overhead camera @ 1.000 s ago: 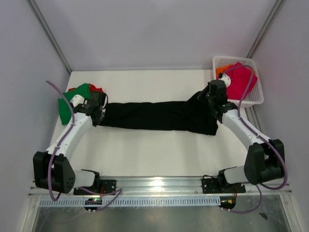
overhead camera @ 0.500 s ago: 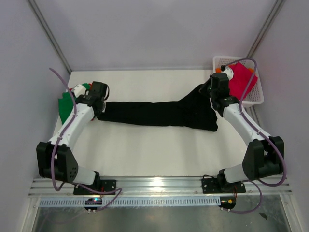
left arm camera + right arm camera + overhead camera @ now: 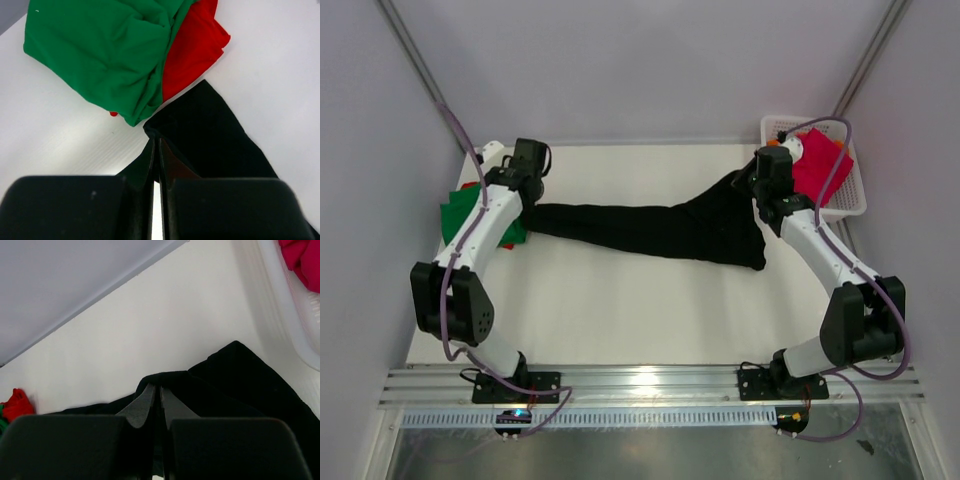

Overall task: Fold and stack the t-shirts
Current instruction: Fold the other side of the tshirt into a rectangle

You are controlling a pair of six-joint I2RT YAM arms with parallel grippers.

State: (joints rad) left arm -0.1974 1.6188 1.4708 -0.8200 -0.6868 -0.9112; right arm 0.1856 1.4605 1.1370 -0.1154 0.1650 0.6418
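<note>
Left gripper (image 3: 156,142) clenched on the left end of the large black cloth t-shirt (image 3: 650,232); right gripper (image 3: 156,388) clenched on its right end. The shirt lies across the far half of the white table (image 3: 620,320), long axis left to right, stretched between the grippers, each arm holding its nearer end. A crumpled green cloth t-shirt (image 3: 100,50) lies just left of the left grip.

I see plain cloth: 1 black t-shirt (image 3: 650,228); 1 green t-shirt (image 3: 100,50) and 1 red t-shirt (image 3: 192,50) past my left gripper (image 3: 156,142); white table (image 3: 275,60).
</note>
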